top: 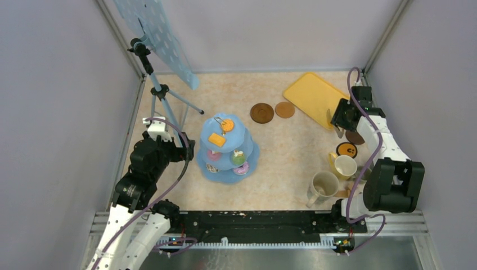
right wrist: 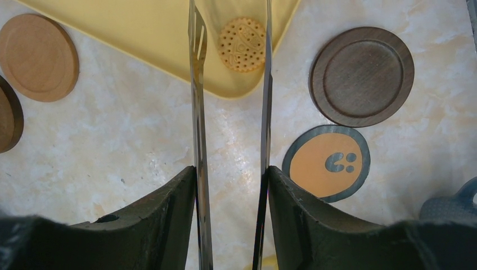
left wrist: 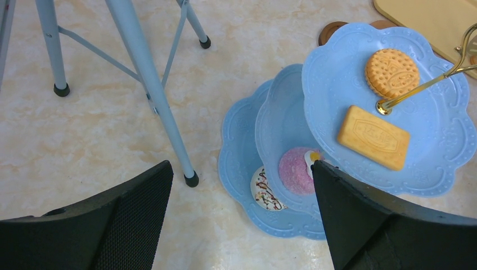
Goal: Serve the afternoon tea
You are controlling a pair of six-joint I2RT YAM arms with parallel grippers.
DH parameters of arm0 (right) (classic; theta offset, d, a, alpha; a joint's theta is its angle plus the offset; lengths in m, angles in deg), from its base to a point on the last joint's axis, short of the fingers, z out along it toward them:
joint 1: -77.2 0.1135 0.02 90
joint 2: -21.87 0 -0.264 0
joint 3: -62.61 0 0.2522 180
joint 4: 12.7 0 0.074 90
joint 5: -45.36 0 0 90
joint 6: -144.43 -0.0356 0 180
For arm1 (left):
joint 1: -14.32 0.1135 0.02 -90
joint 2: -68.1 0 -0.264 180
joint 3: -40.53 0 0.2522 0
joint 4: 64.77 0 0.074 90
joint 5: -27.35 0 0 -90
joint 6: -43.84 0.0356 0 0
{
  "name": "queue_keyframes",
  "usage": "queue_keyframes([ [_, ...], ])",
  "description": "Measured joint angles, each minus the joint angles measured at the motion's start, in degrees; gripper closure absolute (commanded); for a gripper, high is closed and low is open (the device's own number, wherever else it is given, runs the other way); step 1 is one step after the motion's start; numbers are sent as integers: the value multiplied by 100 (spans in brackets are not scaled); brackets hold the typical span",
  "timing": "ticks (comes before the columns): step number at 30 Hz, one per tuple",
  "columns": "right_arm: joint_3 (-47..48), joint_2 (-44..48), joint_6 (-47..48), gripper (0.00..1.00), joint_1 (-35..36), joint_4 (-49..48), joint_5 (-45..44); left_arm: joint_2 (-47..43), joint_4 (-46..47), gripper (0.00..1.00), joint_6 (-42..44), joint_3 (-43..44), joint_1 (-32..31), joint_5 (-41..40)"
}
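Observation:
A blue three-tier stand (top: 228,149) holds a rectangular orange biscuit (left wrist: 373,136) and a round one (left wrist: 392,72) on top. A pink donut (left wrist: 297,170) and a white one (left wrist: 263,189) lie on lower tiers. My left gripper (left wrist: 242,166) hangs open just left of the stand, holding nothing. My right gripper (right wrist: 232,169) is part open around the metal tongs (right wrist: 198,112), whose two arms stand apart. Their tips reach either side of a round biscuit (right wrist: 242,36) on the yellow tray (right wrist: 140,28). The yellow mug (top: 344,166) and beige mug (top: 324,185) stand near the right arm.
A dark coaster (right wrist: 361,76) and an orange-faced one (right wrist: 326,163) lie right of the tongs. Two brown coasters (top: 262,112) (top: 284,109) lie left of the tray. A tripod (top: 160,93) with a spotted board stands at the back left, close to the left arm.

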Motion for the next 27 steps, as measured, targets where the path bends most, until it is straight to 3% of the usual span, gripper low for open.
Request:
queue_keyframes([
  [27,-452,201,72,53,0,81,247,2,0,1,2,0,0,0],
])
